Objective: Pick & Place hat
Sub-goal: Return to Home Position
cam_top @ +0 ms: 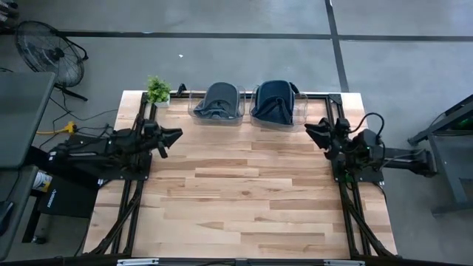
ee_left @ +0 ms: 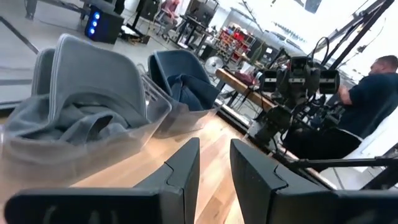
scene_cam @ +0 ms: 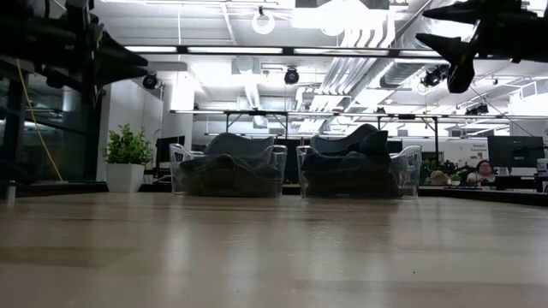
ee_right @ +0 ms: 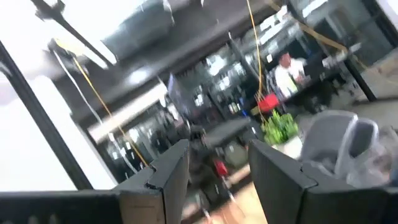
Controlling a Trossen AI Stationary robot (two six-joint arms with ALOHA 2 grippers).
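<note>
Hanging above the left edge of the wooden bench [cam_top: 244, 192], the left gripper [cam_top: 176, 135] sits in the left-middle of the high view and points toward the centre. Its two dark fingers [ee_left: 180, 171] are parted by a narrow gap with nothing between them, so it is open and empty. Across from it, the right gripper [cam_top: 310, 129] hangs over the right edge of the bench in the right-middle of the high view, pointing back toward the centre. Its fingers [ee_right: 171, 165] are likewise apart, with nothing held. Both grippers are well apart from the bins and touch nothing. In the low view the two arms show only as dark shapes in the upper corners, clear of the bench top.

Along the upper edge of the bench, at the top centre of the high view, two transparent bins stand just beside each other. The left bin [cam_top: 194, 112] holds the gray caps [cam_top: 219, 100], piled inside with a rounded crown rising above its rim. The left wrist view shows at least two gray crowns there over crumpled fabric. The right bin [cam_top: 298, 111] holds the blue cap [cam_top: 273, 102], which also rises above its rim.

A small potted plant [cam_top: 157, 90] stands at the upper left corner of the bench, near the left bin. On the floor in the upper left of the high view is a round fan [cam_top: 48, 48]. Beyond the bench, the left wrist view shows a person in a dark shirt [ee_left: 373, 87] seated in the room.
</note>
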